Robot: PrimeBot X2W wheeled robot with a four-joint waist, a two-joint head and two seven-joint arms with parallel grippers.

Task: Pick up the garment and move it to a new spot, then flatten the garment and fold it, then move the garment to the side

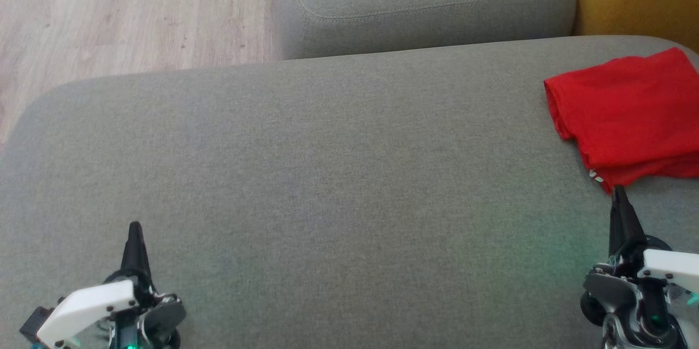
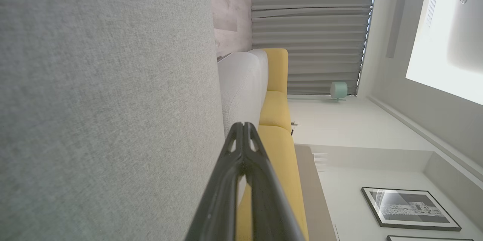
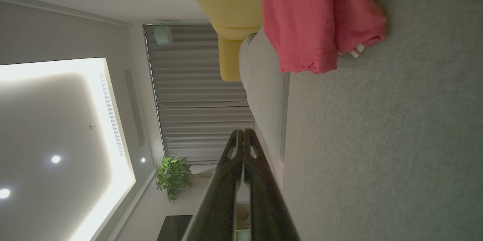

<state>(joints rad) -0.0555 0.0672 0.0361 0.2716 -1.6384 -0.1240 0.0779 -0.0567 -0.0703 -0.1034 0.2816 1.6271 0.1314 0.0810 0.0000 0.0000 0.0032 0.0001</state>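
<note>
Both grippers pinched closed, holding nothing.
Left gripper (image 1: 134,229) sits lower left, right gripper (image 1: 618,196) lower right, with fingertips together in both wrist views. Folded red garment (image 1: 628,114) lies at right edge on grey cushion (image 1: 327,174), just above right gripper's tip.

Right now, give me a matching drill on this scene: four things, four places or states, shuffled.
1 garment
2 left gripper
3 right gripper
4 wood floor

A top left of the head view
B shut, over bare grey cushion
C folded, at the cushion's right edge
D shut, tip close to the garment

Pairs: 1-C, 2-B, 3-D, 4-A
</note>
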